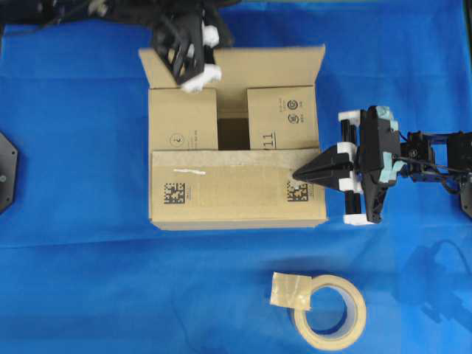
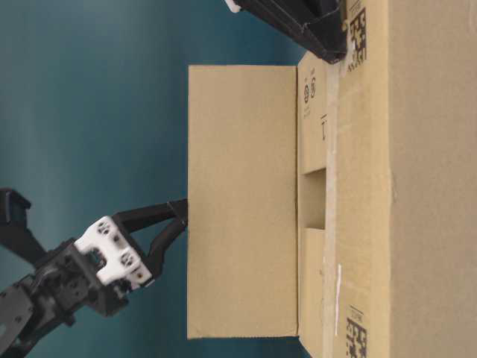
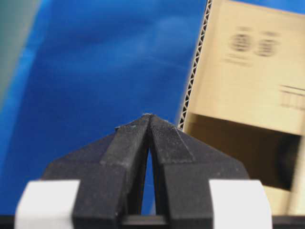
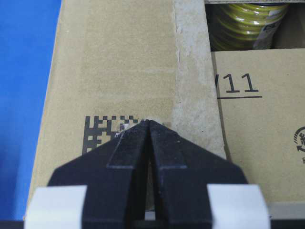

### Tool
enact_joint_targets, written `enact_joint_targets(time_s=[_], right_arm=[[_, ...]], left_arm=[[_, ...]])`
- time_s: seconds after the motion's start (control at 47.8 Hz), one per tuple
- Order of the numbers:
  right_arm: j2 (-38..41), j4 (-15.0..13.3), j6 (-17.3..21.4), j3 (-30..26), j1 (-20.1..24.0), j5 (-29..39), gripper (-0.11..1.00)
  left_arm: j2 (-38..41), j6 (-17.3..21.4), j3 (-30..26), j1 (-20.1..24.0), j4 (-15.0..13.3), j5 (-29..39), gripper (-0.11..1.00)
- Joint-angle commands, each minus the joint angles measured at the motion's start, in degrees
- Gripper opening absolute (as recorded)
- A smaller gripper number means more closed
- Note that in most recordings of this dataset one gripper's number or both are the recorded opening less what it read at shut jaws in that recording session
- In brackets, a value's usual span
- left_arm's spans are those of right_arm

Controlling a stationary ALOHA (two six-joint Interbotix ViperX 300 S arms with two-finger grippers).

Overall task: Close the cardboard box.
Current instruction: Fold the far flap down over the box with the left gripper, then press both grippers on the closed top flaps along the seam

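Observation:
The cardboard box (image 1: 236, 199) stands mid-table on the blue cloth. Its near flap (image 1: 221, 188), printed with square codes, is folded down, and both side flaps are folded in, leaving a dark gap (image 1: 233, 133) between them. The far flap (image 2: 242, 201) still stands up. My left gripper (image 1: 181, 66) is shut and empty, its tips (image 2: 183, 209) against that flap's outer face. In the left wrist view it (image 3: 149, 116) sits beside the flap's corrugated edge (image 3: 194, 67). My right gripper (image 1: 296, 175) is shut, its tips (image 4: 148, 121) resting on the near flap by a square code (image 4: 102, 131).
A beige tape roll (image 1: 330, 313) with a loose end lies on the cloth in front of the box. An old tape strip (image 4: 190, 71) runs along the near flap's edge. A yellow-green item (image 4: 248, 21) shows inside through the gap.

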Motion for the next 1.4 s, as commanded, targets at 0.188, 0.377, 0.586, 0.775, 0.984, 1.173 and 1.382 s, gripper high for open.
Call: enact_joint_targets(time_s=[0.188,0.377,0.586,0.775,0.984,1.173,1.382], right_arm=[[-0.3,0.0,-0.1,-0.8,-0.5,-0.4,0.0],[-0.3,-0.1,-0.1,-0.8,-0.6,-0.4,0.0],[-0.3,-0.1,-0.1,-0.8,-0.6,-0.5,0.0],[-0.4,-0.1,-0.1,-0.9,-0.6,-0.5,0.0],[-0.3,-0.1,-0.1,-1.1,-1.1,-0.7,0.0],[-0.3,0.0,-0.1,-1.1,-2.7,-2.3,0.0],[-0.3,-0.1,-0.1,-1.2,-4.7,-3.0,0.0]], left_arm=[[-4.7,-3.5,6.1,-6.9,0.0,-5.2,0.0],[-5.6,-7.3,11.1,-9.6,0.0,-10.3,0.0],[-5.3,-11.1,16.5,-11.4,-0.1,-18.2,0.0],[-4.7,-12.8,21.4,-11.5,-0.1,-24.6,0.0],[-4.8,-14.9,25.4,-11.5,-0.1,-30.6,0.0],[-5.4,-15.3,26.6,-11.7,-0.1,-32.2,0.0],[-5.4,-15.3,27.0,-12.2,-0.1,-32.4,0.0]])
